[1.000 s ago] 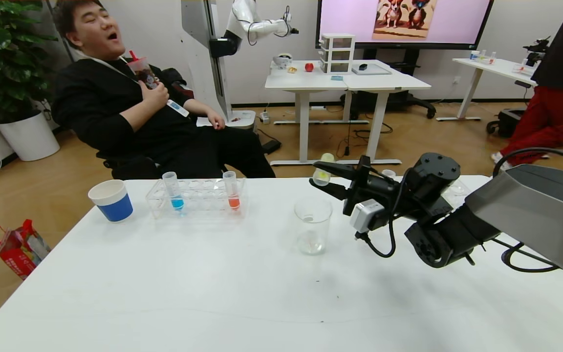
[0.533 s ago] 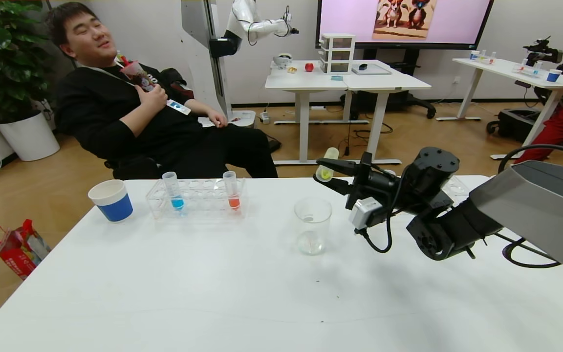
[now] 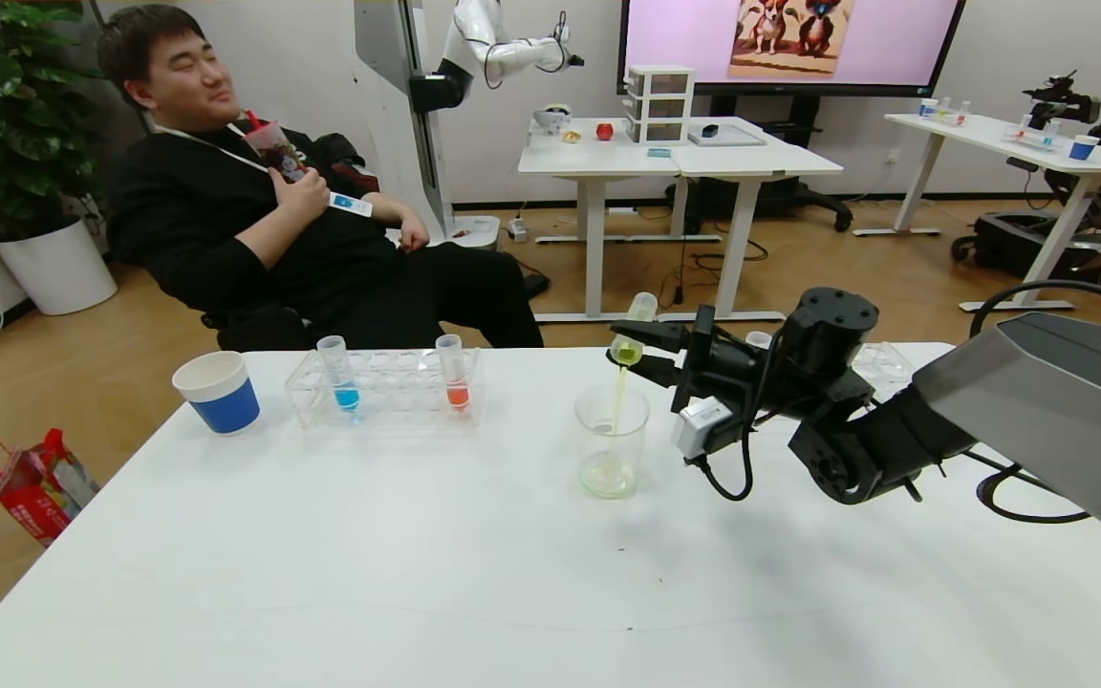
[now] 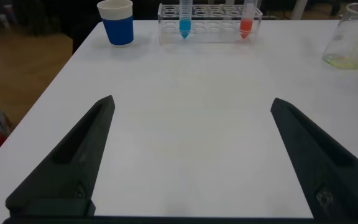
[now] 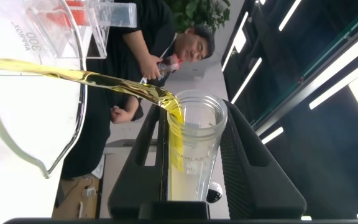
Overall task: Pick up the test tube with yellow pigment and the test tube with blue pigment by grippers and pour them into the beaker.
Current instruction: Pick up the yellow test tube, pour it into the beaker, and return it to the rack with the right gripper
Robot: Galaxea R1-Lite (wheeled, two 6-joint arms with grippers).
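Pouring stage of the yellow pigment. The right gripper (image 3: 635, 352) was clamped on the test tube with yellow pigment (image 3: 633, 330), which it held tipped mouth-down, and a thin yellow stream ran from the tube's mouth into the beaker (image 3: 612, 441) standing directly beneath the fingertips; a pale yellow-green pool had gathered at the beaker's bottom. In the right wrist view the tube (image 5: 191, 149) sat pinched between the two black fingers with the stream arcing out over the beaker's rim (image 5: 36, 106). Half a second earlier the tube was tilted less steeply, no stream was visible and the beaker held no coloured liquid; a second earlier the tube lay nearly level and slightly farther from the beaker. The onset of flow suggests that the first of the two pours was under way, not yet complete. The test tube with blue pigment (image 3: 336, 371) stood upright in the clear rack (image 3: 383, 392), well to the left of the right gripper and untouched. The left gripper (image 4: 191, 155) hovered low over the table with its fingers spread wide, holding nothing.
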